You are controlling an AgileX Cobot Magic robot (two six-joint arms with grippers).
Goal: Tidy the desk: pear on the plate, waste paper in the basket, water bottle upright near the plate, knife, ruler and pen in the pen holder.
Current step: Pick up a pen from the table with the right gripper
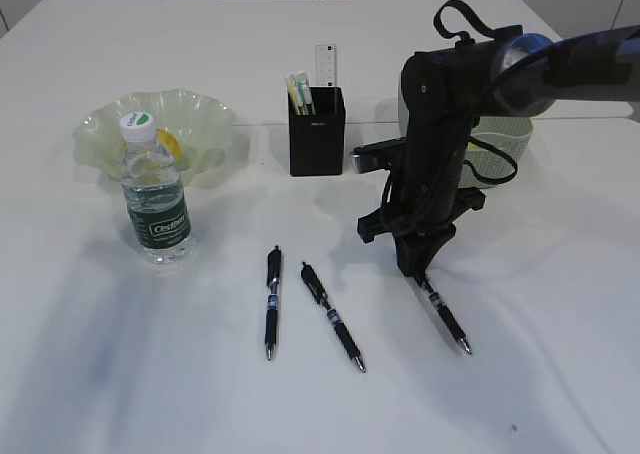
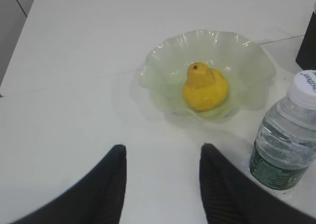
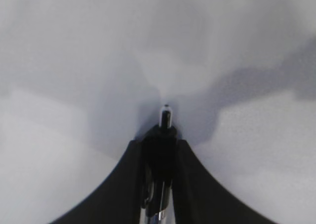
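Right gripper (image 1: 418, 270): we see it clenched on the rightmost pen (image 1: 446, 317), on the counter (image 1: 560, 374).
Left gripper (image 2: 163, 184): released, holding nothing.

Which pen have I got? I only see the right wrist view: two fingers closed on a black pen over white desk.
Observer: The right gripper holds the rightmost pen of three, by its top end.
Operator: Is it lifted?
Observer: Its tip looks to be on the desk.
Operator: Where is the pen holder?
Observer: Behind and left of your gripper, the black pen holder stands upright, ruler already inside.
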